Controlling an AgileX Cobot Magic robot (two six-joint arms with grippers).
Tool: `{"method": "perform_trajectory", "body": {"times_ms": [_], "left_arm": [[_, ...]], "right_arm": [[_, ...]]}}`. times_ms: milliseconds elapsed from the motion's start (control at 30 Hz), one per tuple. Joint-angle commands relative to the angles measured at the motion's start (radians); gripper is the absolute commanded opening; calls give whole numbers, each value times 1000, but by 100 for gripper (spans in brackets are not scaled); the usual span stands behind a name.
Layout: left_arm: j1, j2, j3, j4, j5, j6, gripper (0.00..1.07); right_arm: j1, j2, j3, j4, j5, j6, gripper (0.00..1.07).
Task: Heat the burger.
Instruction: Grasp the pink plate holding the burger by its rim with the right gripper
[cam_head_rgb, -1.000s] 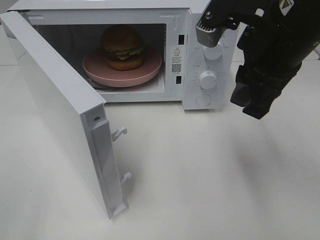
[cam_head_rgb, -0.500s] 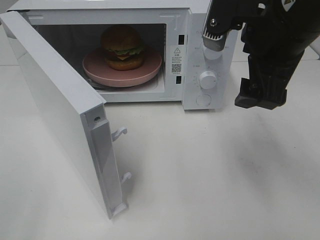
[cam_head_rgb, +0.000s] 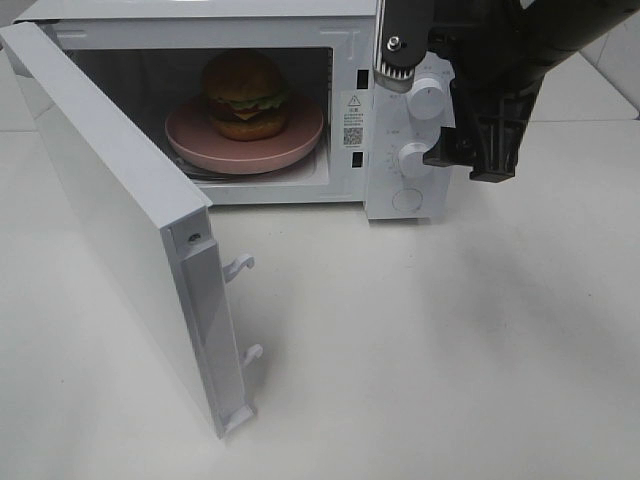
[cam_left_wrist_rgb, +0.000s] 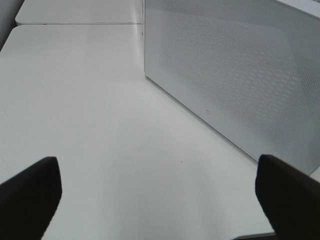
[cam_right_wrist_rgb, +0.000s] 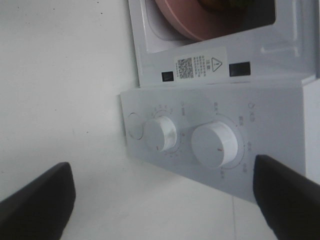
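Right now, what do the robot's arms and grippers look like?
The right arm is bulky and black, carrying a grey ribbed cylinder. The left gripper and the right gripper each have two broad, matte black fingers with blunt tips.

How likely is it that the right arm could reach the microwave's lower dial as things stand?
Probably yes: the right tool, open, faces the control panel close to the lower dial, and nothing shows between them.
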Motion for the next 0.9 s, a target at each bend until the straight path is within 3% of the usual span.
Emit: {"method": "perform_trajectory", "body": {"times_ms": [33, 900], "left_arm": [[4, -3, 0, -3, -4, 4, 98], [4, -3, 0, -3, -4, 4, 98]], "right_arm": [[1, 17, -5, -3, -45, -77, 93], [48, 218, -14, -95, -340, -129, 88]]}}
